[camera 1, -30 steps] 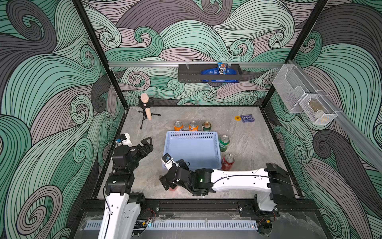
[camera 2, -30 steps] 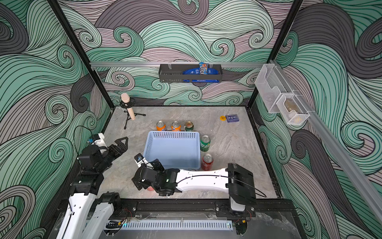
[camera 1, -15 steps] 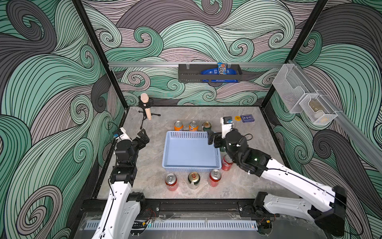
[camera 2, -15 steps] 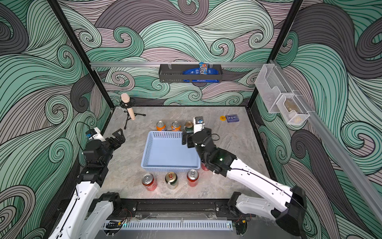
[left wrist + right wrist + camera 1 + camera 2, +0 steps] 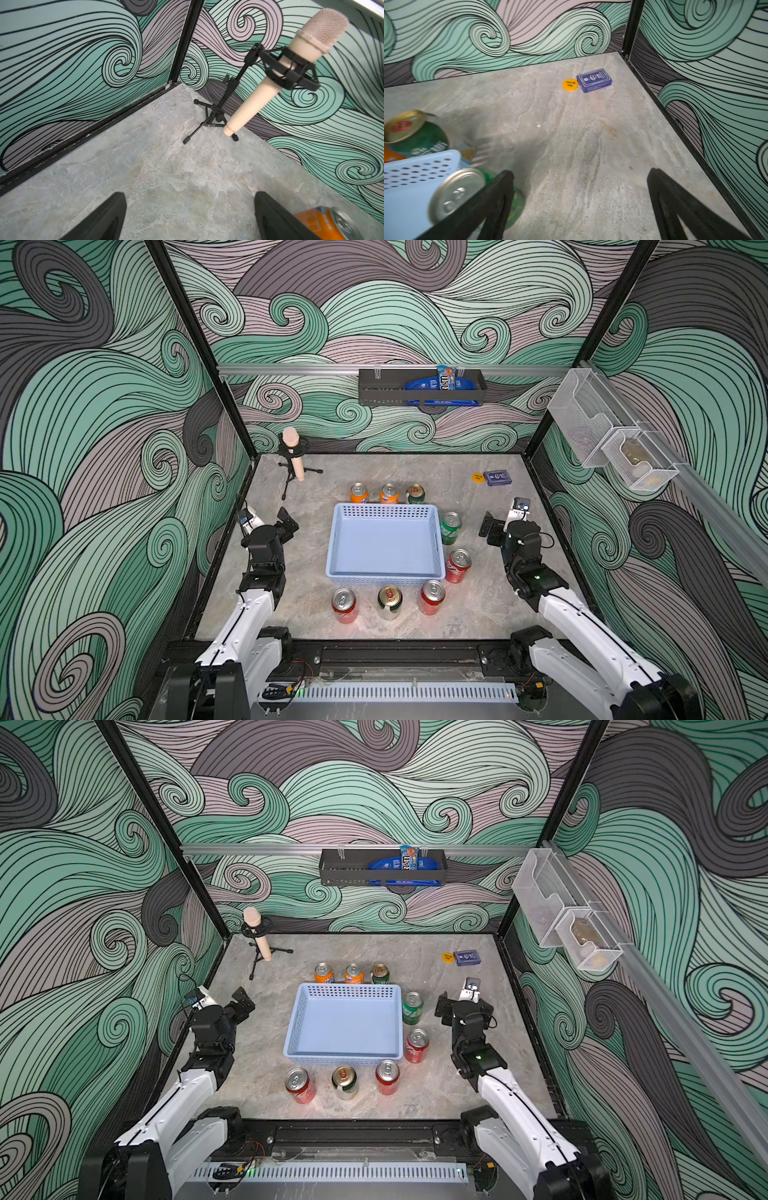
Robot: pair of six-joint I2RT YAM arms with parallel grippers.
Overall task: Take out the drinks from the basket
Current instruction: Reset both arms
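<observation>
Worktop point(image 5: 299, 572): grey marbled surface under everything.
Left end effector point(image 5: 288, 520): jaws wide apart, holding nothing; over bare worktop near the left wall.
Front row: red can point(image 5: 344, 605), green-and-cream can point(image 5: 389, 601), second red can point(image 5: 432, 596), upright just before the basket point(image 5: 384, 511).
Basket: centre of worktop, floor bare.
Back row: orange can point(image 5: 359, 493), second orange can point(image 5: 389, 493), gold-topped can point(image 5: 415, 493), just behind the basket.
Right flank: green can point(image 5: 450, 526), third red can point(image 5: 458, 565), beside the basket.
Right end effector point(image 5: 580, 171): jaws fully spread, empty, near the green can.
Step (judged): unloading looks complete with all eight cans outside; arms should park raised and outward, clear of the cans so none tips.
Change: a second ago the right arm lay along the basket's front edge, end effector at the front-left corner; now it is folded at the right.
</observation>
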